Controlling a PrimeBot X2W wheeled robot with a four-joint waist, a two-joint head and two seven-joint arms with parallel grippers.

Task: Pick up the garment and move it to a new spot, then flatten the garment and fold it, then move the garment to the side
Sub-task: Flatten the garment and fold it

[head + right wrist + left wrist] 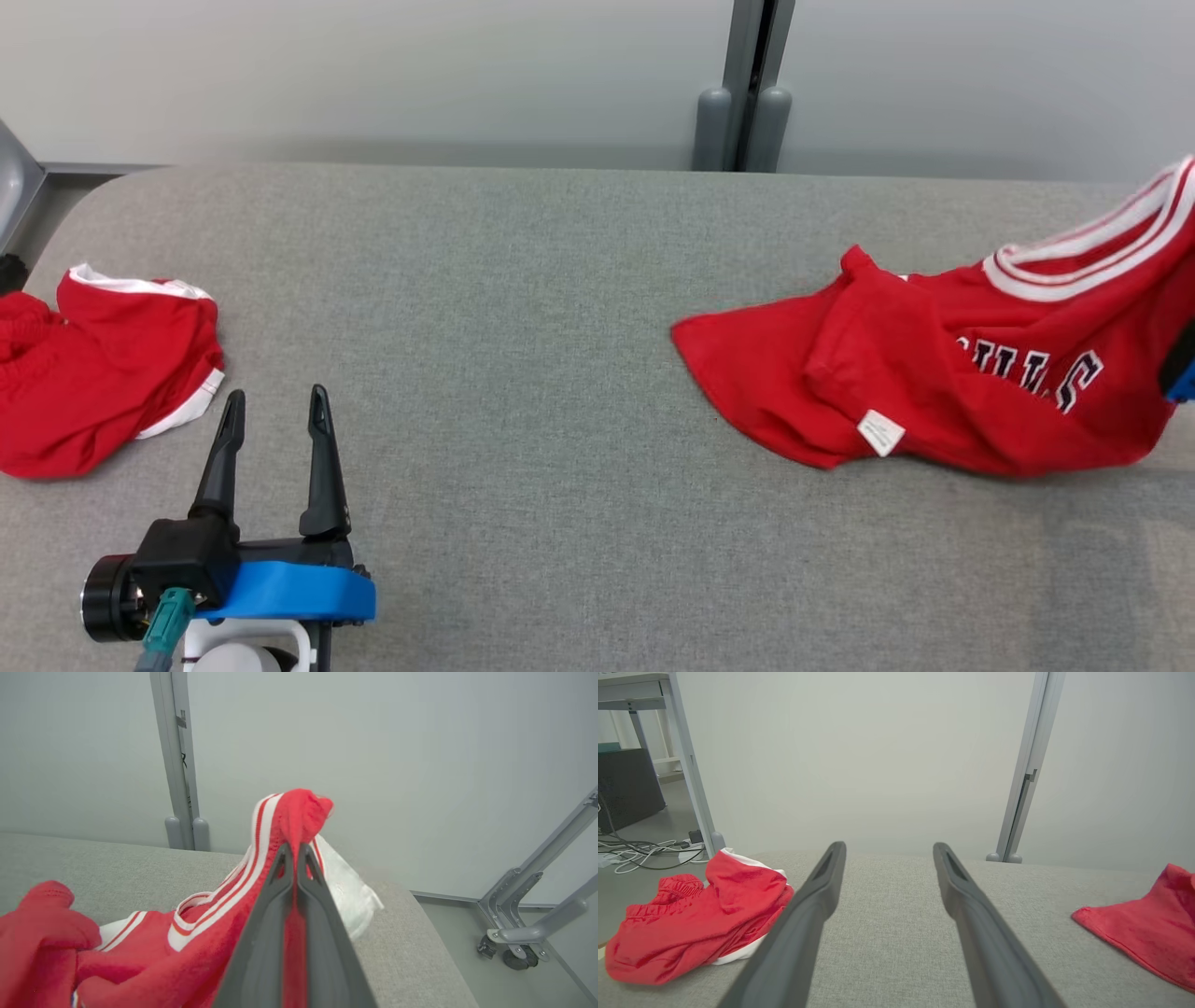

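The garment, a red jersey [934, 392] with white-striped trim and dark lettering, lies crumpled at the right of the grey padded table [523, 373]. Its striped edge is pulled up toward the right edge of the head view, beside a dark and blue part of my right arm [1182, 373]. In the right wrist view my right gripper [293, 848] is shut on that striped edge of the jersey [210, 933], with red cloth bunched above the fingertips. My left gripper [276, 394] stands open over the table at the lower left, holding nothing [889, 847]. The jersey's hem corner [1148, 924] lies to its right.
Red shorts [103, 373] with white trim [691, 924] lie bunched at the table's left end, just left of the open fingers. A grey post [747, 93] stands behind the table. Cables [644, 851] lie on the floor at left, and a wheeled frame [523, 933] stands past the right end.
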